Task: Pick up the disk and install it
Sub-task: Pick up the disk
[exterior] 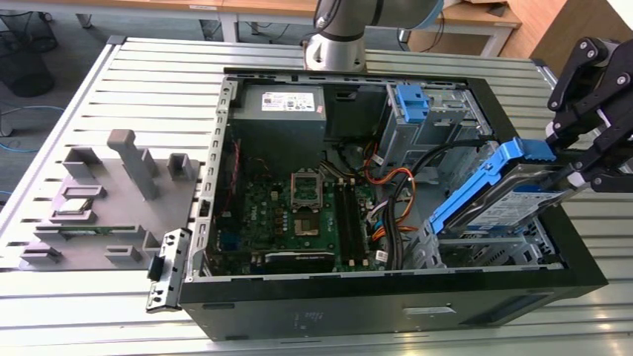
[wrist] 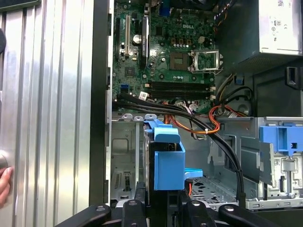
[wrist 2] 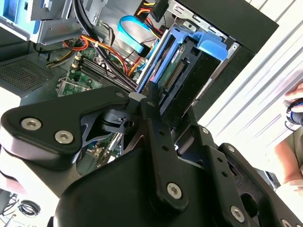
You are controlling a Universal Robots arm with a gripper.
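Note:
The disk [exterior: 516, 199] is a silver-grey drive in a bright blue bracket. It hangs tilted, one end up, over the metal drive cage [exterior: 490, 248] in the front corner of the open computer case [exterior: 396, 297], on the exterior view's right. My gripper [exterior: 579, 176] is shut on the disk's upper end. In the second wrist view the black fingers [wrist 2: 154, 113] clamp the disk [wrist 2: 182, 66] edge-on. In the first wrist view the disk [wrist: 169, 161] stands above the cage floor [wrist: 125, 165], with the gripper [wrist: 163, 205] beneath it in the picture.
Black and orange cables [exterior: 396, 193] run beside the cage. A second blue bracket [exterior: 411, 104] sits in the rear bay, next to the grey power-supply box [exterior: 287, 111]. A grey fixture [exterior: 109, 193] lies on the slatted table at the exterior view's left. A person's hand [wrist 2: 294, 142] is near the case.

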